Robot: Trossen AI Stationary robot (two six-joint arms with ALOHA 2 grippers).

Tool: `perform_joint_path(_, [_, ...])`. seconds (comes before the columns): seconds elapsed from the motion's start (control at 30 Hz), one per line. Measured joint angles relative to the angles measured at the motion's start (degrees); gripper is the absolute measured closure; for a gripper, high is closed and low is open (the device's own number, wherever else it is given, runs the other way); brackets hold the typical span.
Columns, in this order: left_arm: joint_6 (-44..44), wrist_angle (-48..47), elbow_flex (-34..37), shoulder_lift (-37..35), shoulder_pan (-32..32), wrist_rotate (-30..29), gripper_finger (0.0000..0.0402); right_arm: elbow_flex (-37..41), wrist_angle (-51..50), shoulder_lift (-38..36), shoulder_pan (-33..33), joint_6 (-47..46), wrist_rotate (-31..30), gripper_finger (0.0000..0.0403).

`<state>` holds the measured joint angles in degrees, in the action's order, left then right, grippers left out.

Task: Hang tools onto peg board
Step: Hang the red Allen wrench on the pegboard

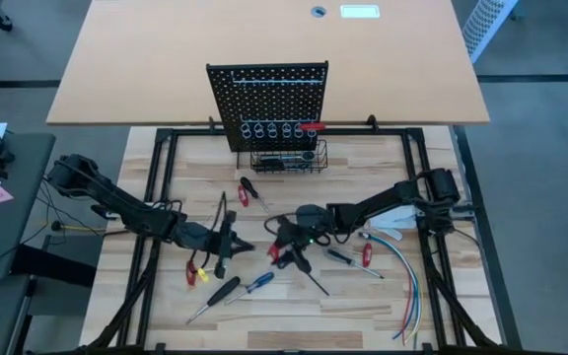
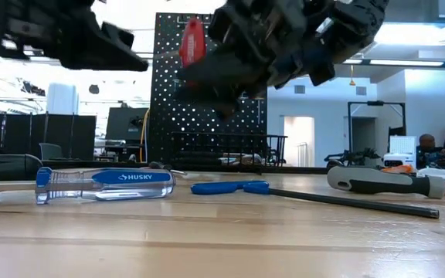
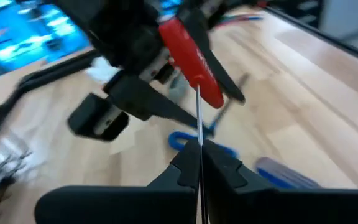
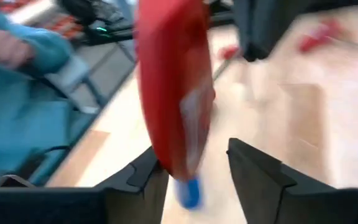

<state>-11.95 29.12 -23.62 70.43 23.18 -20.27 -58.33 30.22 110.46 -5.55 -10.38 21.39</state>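
Note:
A red-handled screwdriver (image 3: 191, 56) hangs in the air between my two grippers, well above the table. My left gripper (image 3: 199, 154) is shut on its thin metal shaft. My right gripper (image 4: 197, 171) is open, its fingers standing on either side of the red handle (image 4: 173, 93). In the high view both grippers meet at mid-table, left (image 1: 237, 244) and right (image 1: 282, 240). The black peg board (image 1: 269, 94) stands upright at the far side, with a row of ring holders and a wire basket (image 1: 286, 158) at its base. My left gripper pinches the screwdriver's bare metal shaft (image 3: 199, 134) between its two fingertips, a short way below the red handle. The shaft runs on past the fingers along their line. The screwdriver is lifted clear of the table. My right gripper's fingers flank the handle; I cannot tell whether one finger (image 4: 145, 177) touches it.
Loose tools lie on the wooden table: a blue clear-handled screwdriver (image 2: 103, 184), a blue-handled hex key (image 2: 230, 187), a black-handled screwdriver (image 1: 220, 294), red-handled screwdrivers (image 1: 248, 190). Coloured wires (image 1: 407, 281) curl at the right. A person's sleeve (image 4: 17, 93) shows beyond the table.

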Motion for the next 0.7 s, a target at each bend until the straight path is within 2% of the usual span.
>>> perform_joint_path(0.1, [1.4,8.4,4.0,0.0,0.0,-2.6,0.0401,0.0,-4.6,-2.3,0.7,0.7,-4.6,0.0216])
perform_joint_path(0.2, [2.6,17.3,8.3,0.0,0.0,-6.3,0.0401,0.0,-9.6,-4.8,-0.1,3.2,-13.0,0.0215])
perform_joint_path(0.27, [3.8,23.6,11.5,0.0,0.0,-9.7,0.0401,0.0,-11.4,-6.5,-1.6,5.7,-20.8,0.0217])
perform_joint_path(0.37, [6.0,33.6,15.7,0.0,0.0,-13.5,0.0401,0.0,-9.5,-8.1,-5.2,11.0,-36.1,0.0221])
perform_joint_path(0.43, [7.3,37.2,17.5,0.0,0.0,-16.2,0.0401,0.0,-6.3,-8.1,-7.8,15.9,-45.6,0.0222])
perform_joint_path(0.5, [8.1,39.6,18.4,0.0,0.0,-18.0,0.0401,0.0,-3.1,-7.9,-10.0,21.6,-52.1,0.0222])
perform_joint_path(0.6, [9.0,39.4,18.5,0.0,0.0,-19.3,0.0401,0.0,2.8,-7.1,-10.6,28.3,-54.1,0.0223])
perform_joint_path(0.7, [9.2,39.4,18.5,0.0,0.0,-19.6,0.0401,-0.1,6.1,-7.1,-9.9,28.5,-54.1,0.022])
